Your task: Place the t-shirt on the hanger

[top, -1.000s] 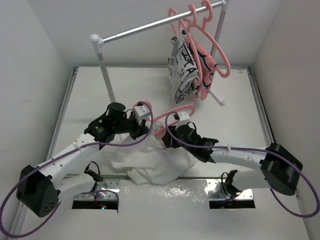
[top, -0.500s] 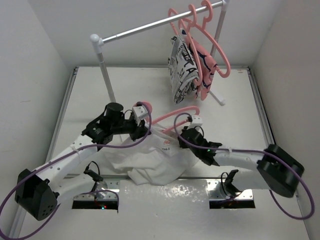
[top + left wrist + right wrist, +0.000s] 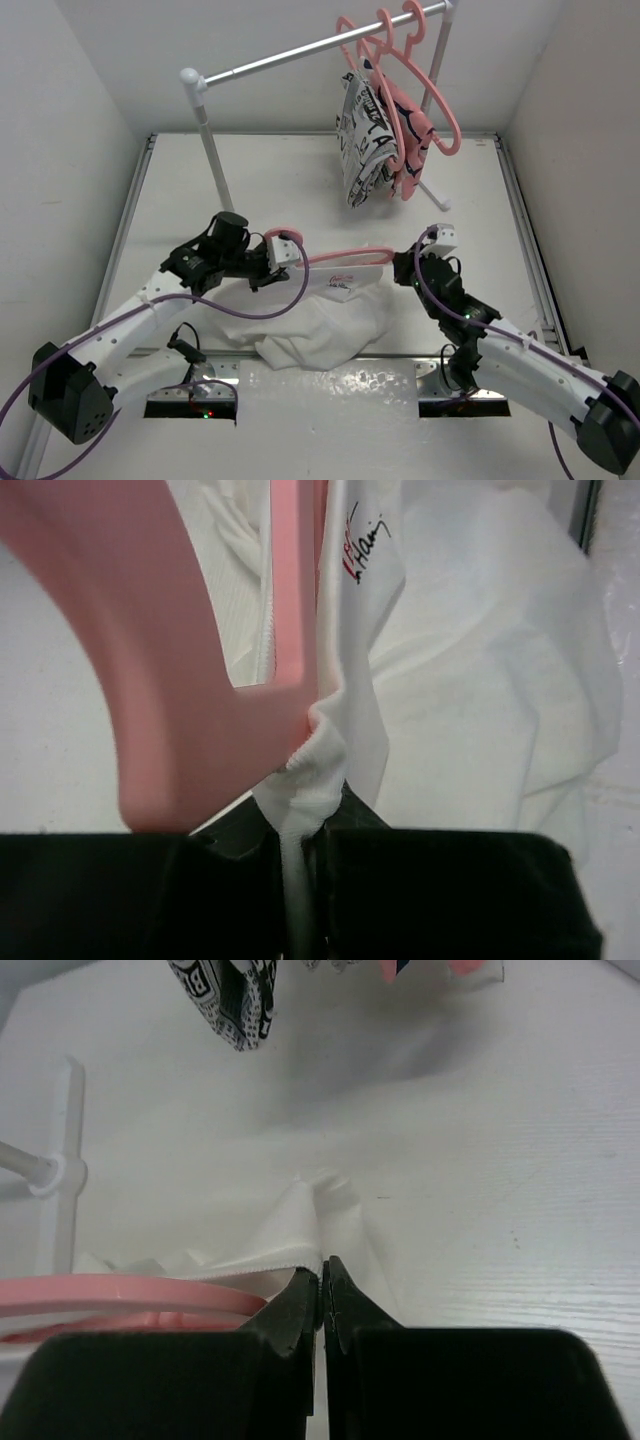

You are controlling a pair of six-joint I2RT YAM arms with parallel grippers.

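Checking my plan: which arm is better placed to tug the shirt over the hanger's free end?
Right, likely. The right gripper sits shut beside that hanger end; the left gripper is busy pinching the t-shirt collar.

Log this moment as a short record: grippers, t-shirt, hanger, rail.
left gripper: shut on the ribbed collar of the t-shirt, beside the hanger
right gripper: shut, tips at the t-shirt's edge; grip on cloth unclear
t-shirt: crumpled on the table between the arms
hanger: off the rail, lying along the t-shirt's top edge
rail: holds other pink hangers and a black-and-white patterned garment
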